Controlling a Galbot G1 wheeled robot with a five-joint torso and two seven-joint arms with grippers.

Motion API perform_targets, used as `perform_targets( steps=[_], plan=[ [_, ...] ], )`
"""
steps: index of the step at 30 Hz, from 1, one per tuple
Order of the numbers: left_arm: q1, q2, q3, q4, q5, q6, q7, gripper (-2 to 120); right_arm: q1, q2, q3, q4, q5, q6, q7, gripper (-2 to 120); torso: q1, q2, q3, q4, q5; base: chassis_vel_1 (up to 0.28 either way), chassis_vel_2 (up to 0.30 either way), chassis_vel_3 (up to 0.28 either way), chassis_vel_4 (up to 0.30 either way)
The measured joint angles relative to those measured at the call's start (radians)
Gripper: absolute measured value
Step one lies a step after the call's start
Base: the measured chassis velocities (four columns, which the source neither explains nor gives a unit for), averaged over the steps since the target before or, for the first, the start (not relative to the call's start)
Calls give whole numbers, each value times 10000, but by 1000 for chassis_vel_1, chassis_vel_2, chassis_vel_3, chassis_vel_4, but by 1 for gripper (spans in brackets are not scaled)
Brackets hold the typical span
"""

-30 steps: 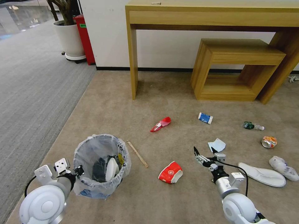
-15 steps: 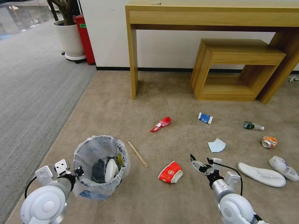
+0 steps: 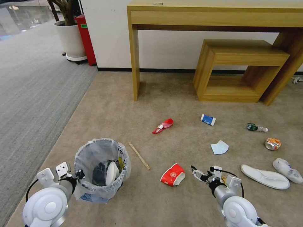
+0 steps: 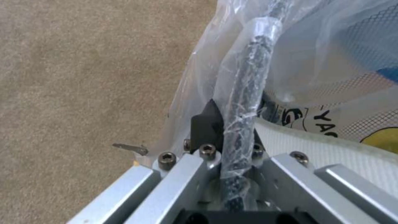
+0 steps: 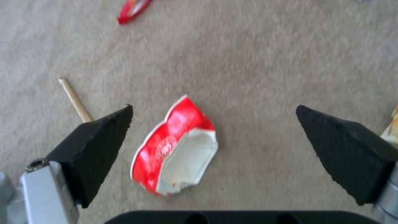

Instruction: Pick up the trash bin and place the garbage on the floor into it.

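I have the small round bag-lined trash bin (image 3: 100,170) clamped at its rim in my left gripper (image 3: 79,174) with some litter inside, while my right gripper (image 5: 213,124) hangs wide-fingered over the crushed red paper cup (image 5: 174,146), most garbage unpicked on the beige carpet floor (image 3: 176,104).

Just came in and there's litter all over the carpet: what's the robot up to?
It is clearing up. The left end effector is shut on the rim of the bin, which already holds some litter. The right end effector is open above a crushed red cup on the floor, with the cup between its fingers in the right wrist view. A stick, a red wrapper, a mask, a can and slippers lie on the floor.
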Motion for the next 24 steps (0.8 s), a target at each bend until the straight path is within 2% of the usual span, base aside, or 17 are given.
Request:
perform_targets(
  steps=[4, 15, 22, 24],
  plan=[
    [-28, -27, 0, 94, 16, 0, 16, 0, 44, 36, -41, 4, 197, -378, -63, 100, 0, 0, 0, 0, 0, 0, 0, 0, 0],
    [-67, -93, 23, 181, 87, -6, 64, 0, -38, 18, 266, 212, 280, -1632, -1036, 100, 0, 0, 0, 0, -1, 0, 0, 0, 0],
    [-65, -134, 34, 199, 138, -19, 96, 0, -128, 18, 495, 258, 244, -2178, -2508, 100, 0, 0, 0, 0, 0, 0, 0, 0, 0],
    [-66, -140, 41, 202, 143, -21, 97, 0, -134, 35, 507, 274, 285, -2250, -2618, 100, 0, 0, 0, 0, -1, 0, 0, 0, 0]
  ],
)
